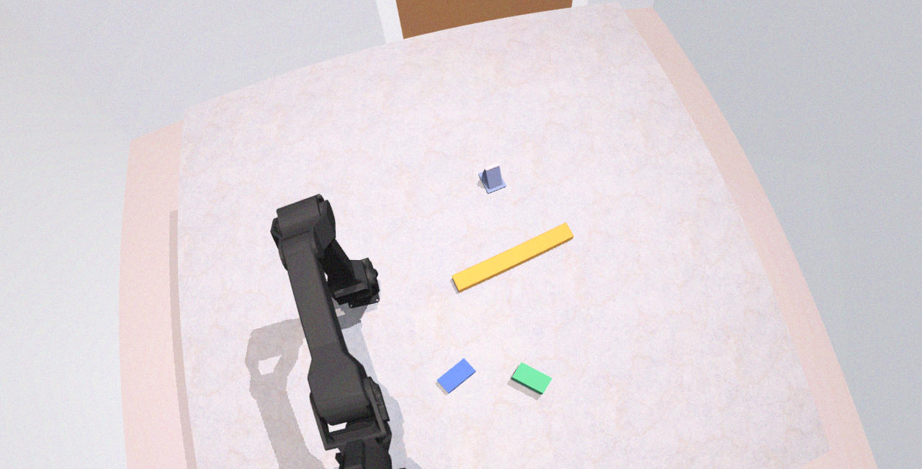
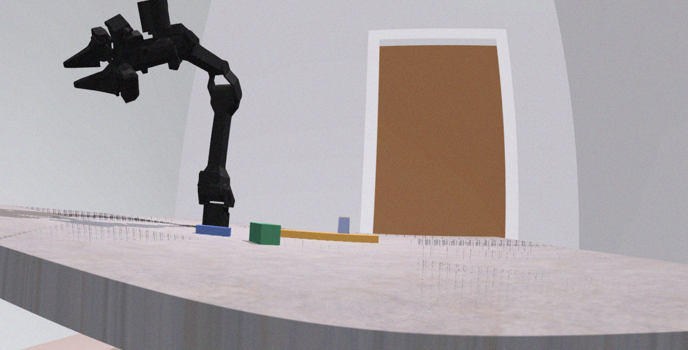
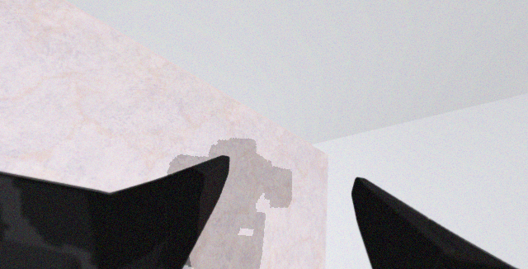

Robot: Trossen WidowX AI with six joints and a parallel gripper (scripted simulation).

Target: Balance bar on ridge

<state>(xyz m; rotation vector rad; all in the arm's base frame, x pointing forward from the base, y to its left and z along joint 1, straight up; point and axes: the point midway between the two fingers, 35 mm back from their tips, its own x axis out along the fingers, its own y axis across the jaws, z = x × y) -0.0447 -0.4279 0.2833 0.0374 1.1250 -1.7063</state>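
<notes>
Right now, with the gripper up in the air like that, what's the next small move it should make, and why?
Probably swing the gripper over toward the middle of the yellow bar and start lowering. The gripper is open, holds nothing, and sits high above the table. The bar lies flat on the table, apart from the ridge, so it must be picked up before any balancing.
</notes>
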